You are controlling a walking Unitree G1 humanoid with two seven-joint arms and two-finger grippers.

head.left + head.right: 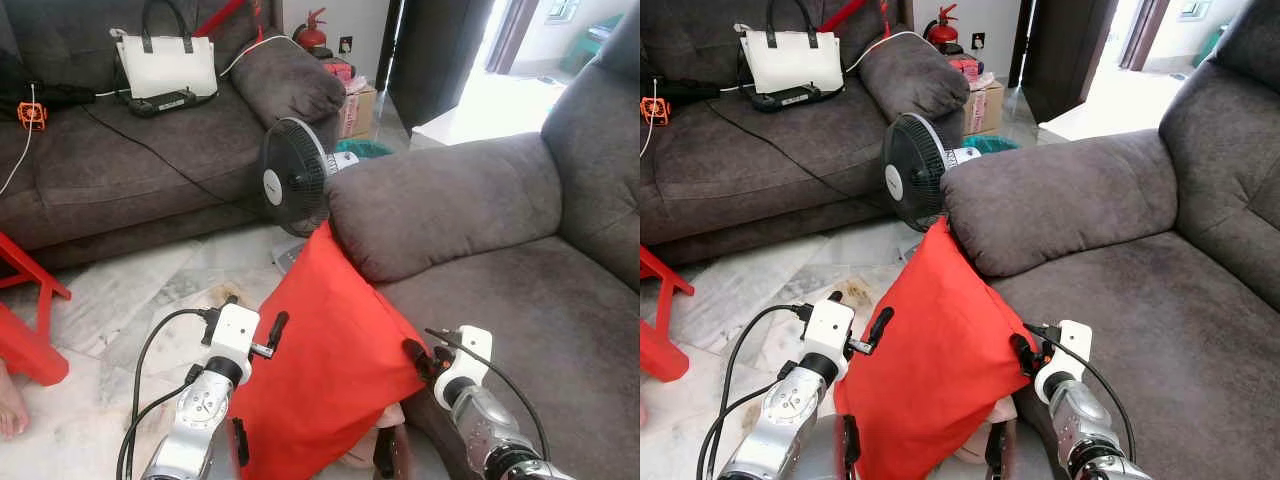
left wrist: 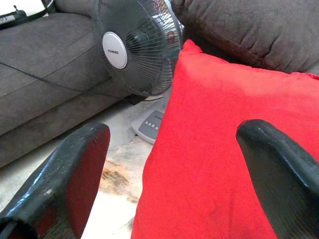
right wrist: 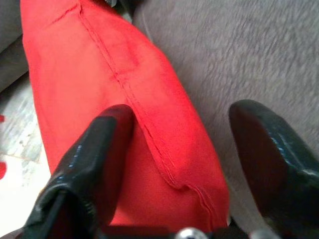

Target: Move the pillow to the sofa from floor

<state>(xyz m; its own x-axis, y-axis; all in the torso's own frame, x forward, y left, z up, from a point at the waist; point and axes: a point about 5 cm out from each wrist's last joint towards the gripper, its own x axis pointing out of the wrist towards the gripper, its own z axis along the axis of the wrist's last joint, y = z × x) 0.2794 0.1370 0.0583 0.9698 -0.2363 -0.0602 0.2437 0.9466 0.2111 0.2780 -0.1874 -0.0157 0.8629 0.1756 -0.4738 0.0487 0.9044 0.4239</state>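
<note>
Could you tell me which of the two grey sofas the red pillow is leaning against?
The nearer sofa on the right; the pillow touches its armrest, while the other holds a white handbag.

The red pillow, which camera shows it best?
The left eye view: the whole red pillow leans against the sofa. The right eye view matches; the wrist views show close-up patches between open jaws.

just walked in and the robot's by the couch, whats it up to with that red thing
It's moving a red pillow from the floor to the grey sofa. The pillow stands on end, leaning on the sofa's front beside a fan. The left gripper and right gripper are open on either side of it, neither clamped.
</note>
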